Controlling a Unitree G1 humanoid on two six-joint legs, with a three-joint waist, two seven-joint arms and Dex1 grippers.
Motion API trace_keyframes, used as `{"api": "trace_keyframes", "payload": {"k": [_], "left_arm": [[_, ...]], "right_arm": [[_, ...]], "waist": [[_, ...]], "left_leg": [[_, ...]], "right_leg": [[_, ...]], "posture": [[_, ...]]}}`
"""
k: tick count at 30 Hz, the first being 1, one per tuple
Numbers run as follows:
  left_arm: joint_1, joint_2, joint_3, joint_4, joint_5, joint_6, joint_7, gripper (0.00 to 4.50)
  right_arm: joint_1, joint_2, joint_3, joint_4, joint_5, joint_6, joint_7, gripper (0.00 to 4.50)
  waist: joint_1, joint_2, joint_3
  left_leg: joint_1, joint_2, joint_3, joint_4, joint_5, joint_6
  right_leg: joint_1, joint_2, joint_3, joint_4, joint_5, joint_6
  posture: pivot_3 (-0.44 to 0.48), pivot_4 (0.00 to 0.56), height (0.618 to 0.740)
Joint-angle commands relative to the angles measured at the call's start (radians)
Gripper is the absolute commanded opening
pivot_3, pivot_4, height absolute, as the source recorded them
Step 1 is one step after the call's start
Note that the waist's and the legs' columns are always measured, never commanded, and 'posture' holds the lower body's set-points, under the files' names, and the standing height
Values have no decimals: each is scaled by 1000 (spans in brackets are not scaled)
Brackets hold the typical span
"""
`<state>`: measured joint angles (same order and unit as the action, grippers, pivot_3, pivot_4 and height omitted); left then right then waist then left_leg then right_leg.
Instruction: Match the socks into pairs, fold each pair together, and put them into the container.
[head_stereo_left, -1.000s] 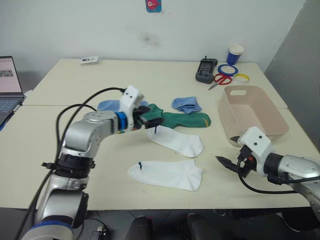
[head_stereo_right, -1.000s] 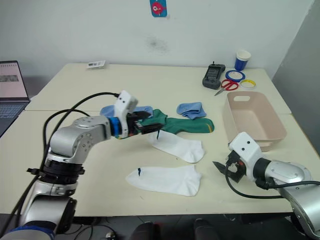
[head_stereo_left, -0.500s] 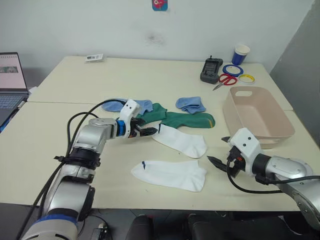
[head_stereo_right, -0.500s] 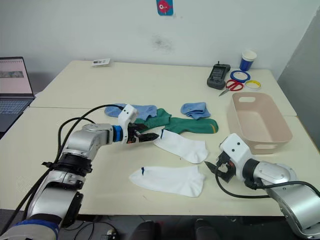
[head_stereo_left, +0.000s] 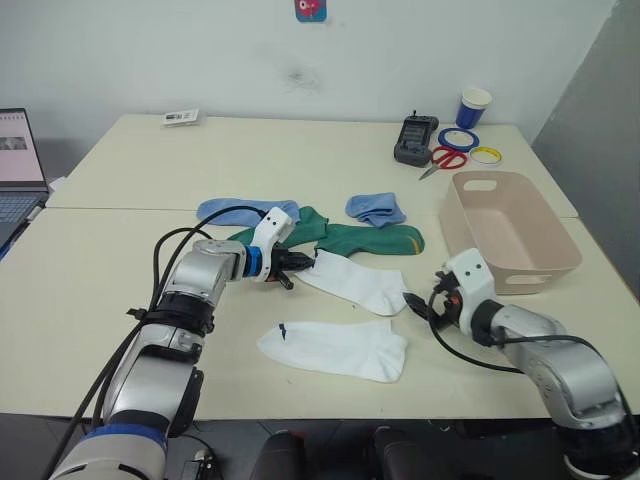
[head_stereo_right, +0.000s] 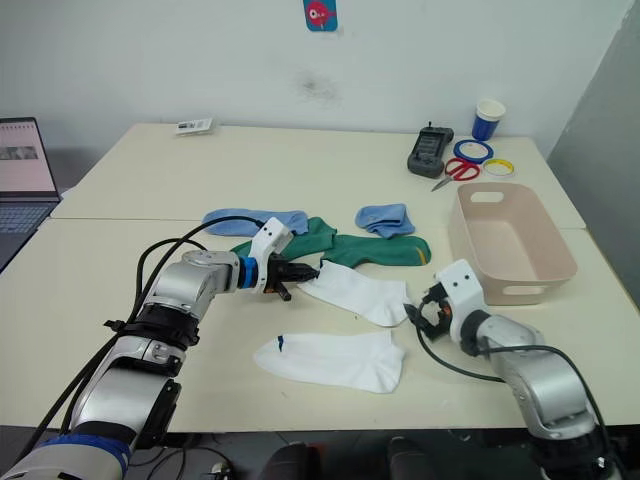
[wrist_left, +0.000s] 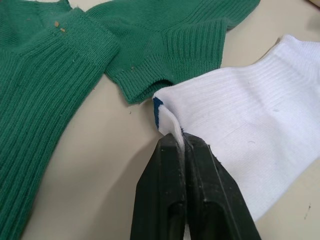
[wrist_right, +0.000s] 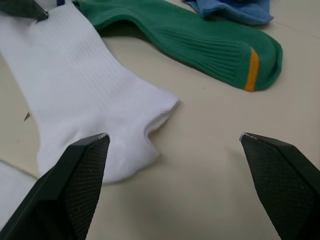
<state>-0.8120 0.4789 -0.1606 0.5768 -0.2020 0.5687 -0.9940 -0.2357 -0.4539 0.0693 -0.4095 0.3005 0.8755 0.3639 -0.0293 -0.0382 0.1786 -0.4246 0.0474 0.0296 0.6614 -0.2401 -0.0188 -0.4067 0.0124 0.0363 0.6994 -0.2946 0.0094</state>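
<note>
Socks like the upper white sock (head_stereo_left: 355, 283) looked limp; left gripper (wrist_left: 182, 145) pinched its cuff edge, right gripper (wrist_right: 175, 142) gaped near its toe.

Two white socks (head_stereo_left: 352, 283) (head_stereo_left: 335, 349) laid flat near the table's front, the farther one pinched at one end, two dark green socks (head_stereo_left: 372, 238) (head_stereo_left: 290, 228) behind them, one yellow-striped, light blue socks (head_stereo_left: 243, 210) (head_stereo_left: 375, 208) behind, beige container (head_stereo_left: 510, 231) standing empty to the right.
</note>
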Motion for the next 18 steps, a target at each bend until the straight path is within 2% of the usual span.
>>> {"api": "trace_keyframes", "payload": {"k": [1,2,12,13,18], "left_arm": [[23,13,34,-80,-12,22,10,0],[34,16,42,-101,-16,32,15,0],[157,22,136,-302,-79,148,98,0],[167,20,143,-319,-86,150,105,0],[238,16,216,-451,-156,172,138,0]], "right_arm": [[-32,19,26,49,-17,-15,0,4098],[-33,15,39,56,-22,-15,12,3891],[-44,2,72,46,-25,-47,68,282],[-48,4,72,45,-26,-53,67,60],[-40,-16,36,-41,-4,-54,82,60]], "waist": [[0,0,0],[0,0,0],[0,0,0],[0,0,0],[0,0,0]], "left_leg": [[0,0,0,0,0,0],[0,0,0,0,0,0],[0,0,0,0,0,0],[0,0,0,0,0,0],[0,0,0,0,0,0]], "right_leg": [[0,0,0,0,0,0],[0,0,0,0,0,-1],[0,-1,0,1,0,-1],[0,-1,0,2,0,-1],[0,-4,0,2,1,-1]], "posture": [[0,150,732],[0,150,732],[0,150,732],[0,150,732],[0,150,732]]}}
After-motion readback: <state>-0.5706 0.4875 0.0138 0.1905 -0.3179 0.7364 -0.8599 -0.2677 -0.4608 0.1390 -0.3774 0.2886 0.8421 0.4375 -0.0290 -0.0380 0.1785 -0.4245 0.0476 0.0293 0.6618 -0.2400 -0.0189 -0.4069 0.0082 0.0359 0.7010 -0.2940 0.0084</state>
